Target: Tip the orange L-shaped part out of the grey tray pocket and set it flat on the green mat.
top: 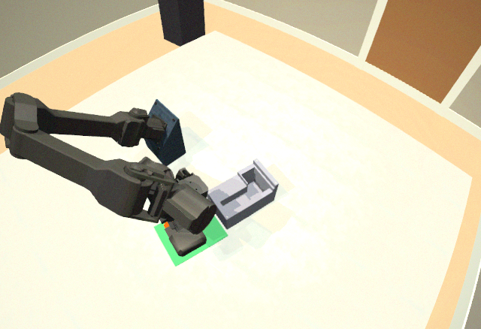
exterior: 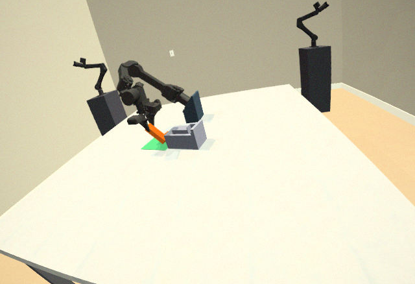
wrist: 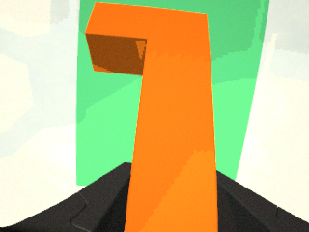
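Note:
The orange L-shaped part [top: 166, 224] [exterior: 156, 134] [wrist: 179, 97] hangs tilted over the green mat [top: 218, 233] [exterior: 152, 145] [wrist: 101, 155], its L-shaped end low and its plain end high. My gripper [exterior: 148, 127] [wrist: 169, 176] is shut on the plain end, a finger against each side in the wrist view. The low end is close to the mat beside the tray; whether it touches is not clear. The grey tray [top: 248, 215] [exterior: 182, 142] stands beside the mat, its pocket empty. In the top view my arm hides most of the part.
The dark blue slanted mount [top: 177, 139] [exterior: 198, 106] carries my arm's base, behind the tray in the exterior view. The tray's raised end wall [top: 267, 173] is on the side away from the mat. Black pedestals [exterior: 314, 76] [exterior: 107, 109] with small arms stand beyond the table.

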Available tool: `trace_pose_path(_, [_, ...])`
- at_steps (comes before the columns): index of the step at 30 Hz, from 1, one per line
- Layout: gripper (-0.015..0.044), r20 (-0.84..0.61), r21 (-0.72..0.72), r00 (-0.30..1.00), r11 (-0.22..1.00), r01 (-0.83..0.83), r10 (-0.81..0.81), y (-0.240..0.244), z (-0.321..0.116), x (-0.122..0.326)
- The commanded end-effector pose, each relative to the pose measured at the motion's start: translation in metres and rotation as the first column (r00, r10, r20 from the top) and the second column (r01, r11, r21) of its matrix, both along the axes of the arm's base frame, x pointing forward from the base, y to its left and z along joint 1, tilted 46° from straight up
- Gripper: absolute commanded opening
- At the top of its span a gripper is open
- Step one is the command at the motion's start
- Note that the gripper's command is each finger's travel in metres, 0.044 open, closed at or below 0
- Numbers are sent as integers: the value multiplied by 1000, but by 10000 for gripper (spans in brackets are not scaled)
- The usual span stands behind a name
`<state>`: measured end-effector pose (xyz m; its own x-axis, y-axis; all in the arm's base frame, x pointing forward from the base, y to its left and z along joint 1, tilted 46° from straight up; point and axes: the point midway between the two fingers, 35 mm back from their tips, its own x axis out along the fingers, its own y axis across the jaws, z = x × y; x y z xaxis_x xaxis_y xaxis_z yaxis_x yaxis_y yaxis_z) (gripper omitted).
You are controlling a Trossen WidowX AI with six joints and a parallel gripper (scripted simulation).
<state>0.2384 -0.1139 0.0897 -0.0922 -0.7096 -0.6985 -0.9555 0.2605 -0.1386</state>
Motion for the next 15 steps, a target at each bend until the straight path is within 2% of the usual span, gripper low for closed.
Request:
trace_pose_path(1, [236,0,0,1000,1000,0,0,0,0,0])
trace_pose_path(7, [394,-1,7,1000,1000,-3,3,31,28,8])
trace_pose_path(11, [400,-5,0,1000,1000,-3,3,63,61,8])
trace_pose_path(15, [400,-5,-1,1000,1000,-3,3,64,62,8])
